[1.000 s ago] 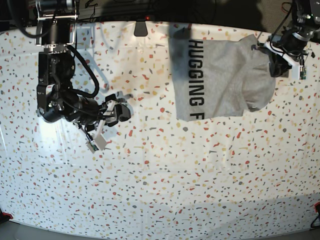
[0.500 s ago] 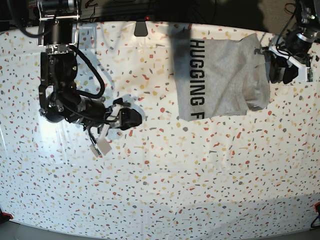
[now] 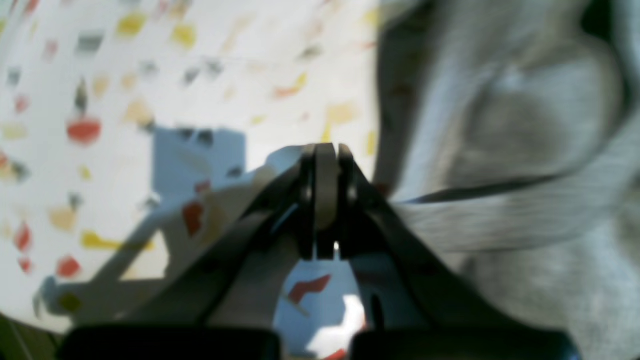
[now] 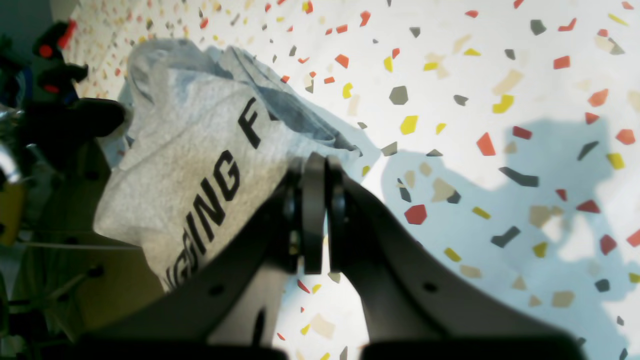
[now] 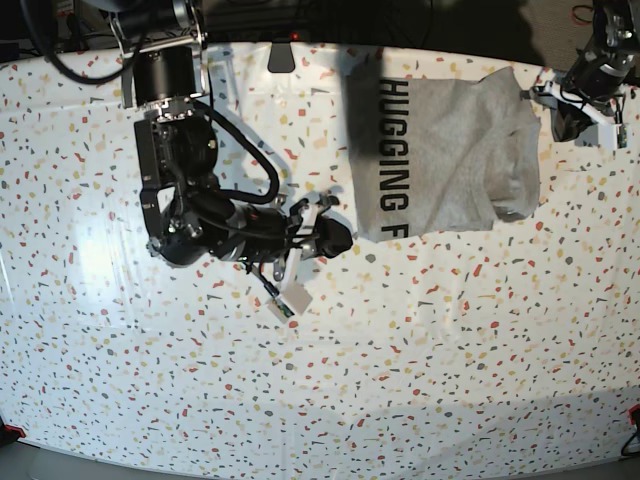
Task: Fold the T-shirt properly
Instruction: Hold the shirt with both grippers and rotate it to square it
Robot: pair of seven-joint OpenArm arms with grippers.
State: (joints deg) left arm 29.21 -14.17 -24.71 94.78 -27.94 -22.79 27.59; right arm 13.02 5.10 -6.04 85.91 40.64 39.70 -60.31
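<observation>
The grey T-shirt (image 5: 450, 160) lies part-folded at the table's back right, with black letters "HUGGING F" along its left side. My right gripper (image 5: 340, 237) sits just left of the shirt's near-left corner. In the right wrist view it (image 4: 314, 160) is shut and empty, with the lettered shirt (image 4: 190, 150) behind and left of its tips. My left gripper (image 5: 565, 118) is off the shirt's right edge. The left wrist view shows it (image 3: 325, 150) shut with nothing between the pads. A fold of grey shirt (image 3: 525, 125) lies close against its right side.
The table (image 5: 300, 380) is white with red, yellow and grey speckles. A dark clip (image 5: 283, 55) sits at its back edge, and dark equipment (image 4: 60, 115) stands beyond the shirt. The right arm's bulky body (image 5: 180, 200) and a dangling white tag (image 5: 287, 298) hang over the left-centre.
The right arm swung rightward to the shirt's near-left corner and its jaws closed. The left gripper let go of the shirt's right edge, opened, drew back and shut again. The shirt settled flatter.
</observation>
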